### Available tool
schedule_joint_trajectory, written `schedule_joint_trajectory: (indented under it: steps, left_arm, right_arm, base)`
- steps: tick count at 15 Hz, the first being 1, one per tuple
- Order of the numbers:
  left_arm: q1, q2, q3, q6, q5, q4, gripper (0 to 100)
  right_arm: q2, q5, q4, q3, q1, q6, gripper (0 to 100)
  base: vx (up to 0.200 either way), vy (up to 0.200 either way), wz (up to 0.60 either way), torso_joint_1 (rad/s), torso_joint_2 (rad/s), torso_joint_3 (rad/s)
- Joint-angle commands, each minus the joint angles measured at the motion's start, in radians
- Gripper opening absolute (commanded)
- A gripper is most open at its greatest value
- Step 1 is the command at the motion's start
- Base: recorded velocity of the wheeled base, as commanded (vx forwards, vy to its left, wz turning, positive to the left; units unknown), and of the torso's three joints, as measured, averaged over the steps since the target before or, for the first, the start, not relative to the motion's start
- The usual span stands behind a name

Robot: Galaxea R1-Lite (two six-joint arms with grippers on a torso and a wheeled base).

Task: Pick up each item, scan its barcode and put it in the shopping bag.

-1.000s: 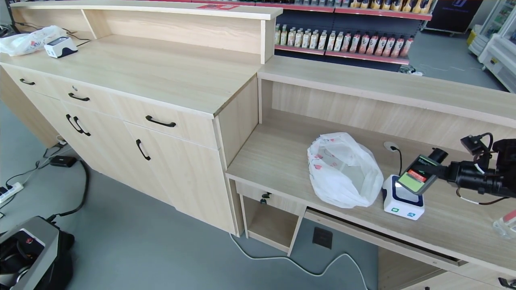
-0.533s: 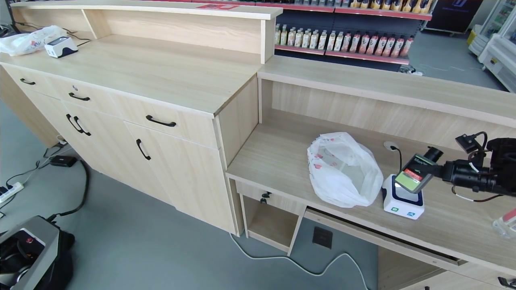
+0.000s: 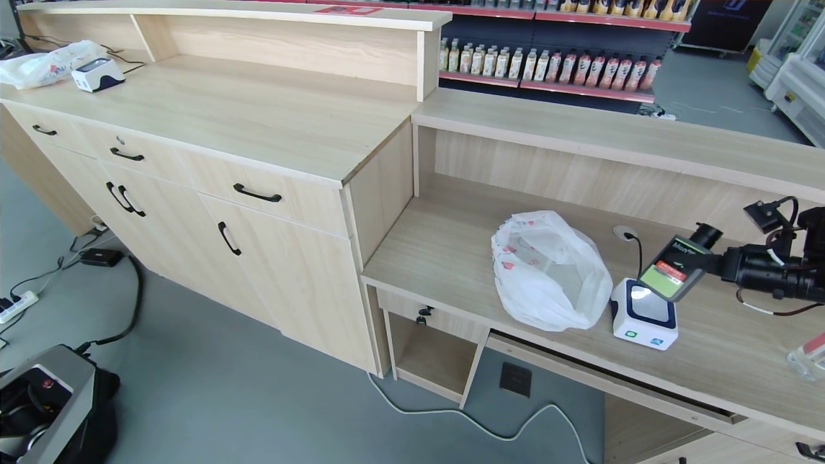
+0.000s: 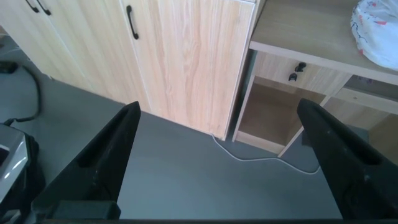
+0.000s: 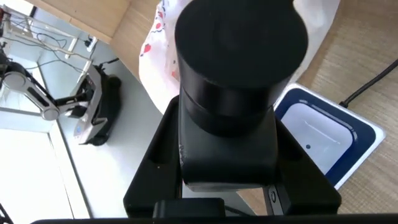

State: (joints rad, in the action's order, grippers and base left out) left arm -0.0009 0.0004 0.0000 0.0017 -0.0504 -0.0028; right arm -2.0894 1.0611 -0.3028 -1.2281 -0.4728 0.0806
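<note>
One bottle (image 3: pixel 671 274) held over the scanner (image 3: pixel 643 314)

Right jaws are closed on the small green-and-black bottle, holding it tilted just above the far corner of the white-and-blue scanner, which sits on the table (image 3: pixel 451 251). Just beside the scanner, on its left, lies the white shopping bag (image 3: pixel 548 274), slumped on the table with its mouth open. Well to the right, at the table's edge, lies a clear bottle (image 3: pixel 809 357). Left jaws hang spread wide apart with nothing between them, over the grey floor (image 4: pixel 186 174) in front of the cupboard doors (image 4: pixel 186 56).
</note>
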Motion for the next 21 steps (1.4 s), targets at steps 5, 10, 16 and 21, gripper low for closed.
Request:
schedule_joint_trajectory:
  steps: [5,10,16,21]
  left_arm:
    - [0.001,0.0,0.0,0.0,0.0,0.0,100]
    - [0.001,0.0,0.0,0.0,0.0,0.0,100]
    - [0.001,0.0,-0.002,0.0,0.0,0.0,100]
    - [-0.001,0.0,0.0,0.0,0.0,0.0,100]
  right_arm:
    - [0.635,-0.3,-0.297,0.572,0.056,0.191,0]
    - [0.709,-0.411,-0.378,0.697,0.059,0.349,0]
    - [0.612,-0.59,-0.395,0.605,0.095,0.327,0]
    - [0.256,-0.596,-0.621,0.415,0.155,0.205,0]
  base:
    - [0.0,0.0,0.0,0.0,0.0,0.0]
    - [0.0,0.0,0.0,0.0,0.0,0.0]
    - [0.0,0.0,0.5,-0.001,0.0,0.004]
    - [0.0,0.0,0.12,0.001,0.0,0.0]
